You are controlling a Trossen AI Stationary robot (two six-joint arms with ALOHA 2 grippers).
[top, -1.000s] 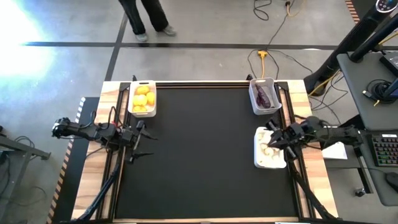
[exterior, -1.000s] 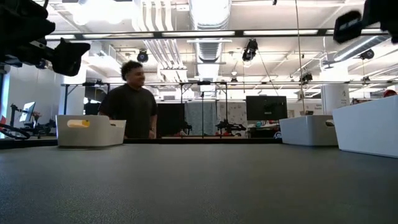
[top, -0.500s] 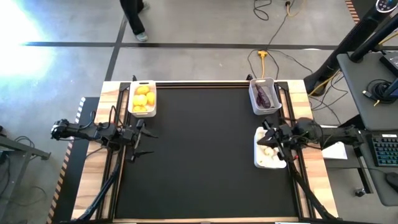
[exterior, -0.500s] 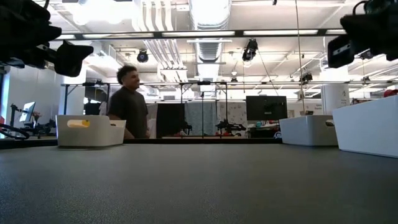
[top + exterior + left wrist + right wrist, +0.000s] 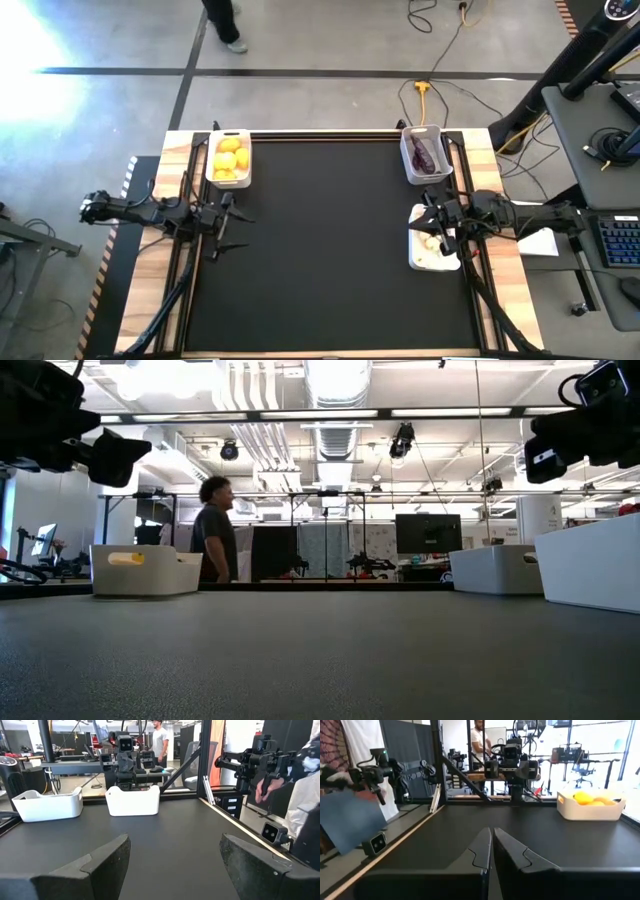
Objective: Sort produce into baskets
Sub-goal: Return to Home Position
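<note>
Three bins hold the produce: lemon bin [image 5: 229, 133] at the left corner, eggplant bin [image 5: 425, 128] at the right corner, garlic bin [image 5: 434, 268] near it. Right gripper [image 5: 492, 831], fingers pressed together, hovers over the garlic bin; it is already clear of the rim before drawing back. Left gripper [image 5: 174, 840], fingers spread and empty, waits at the table's [image 5: 330, 260] left edge.

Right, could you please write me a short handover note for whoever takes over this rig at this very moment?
Left gripper: open, empty, at the left edge of the mat.
Right gripper: shut, empty, over the garlic bin.
Yellow fruits lie in the far-left bin, eggplants in the far-right bin, garlic in its own.
Done: no loose produce shows on the mat.
Left: probably only bringing both arms home.
</note>
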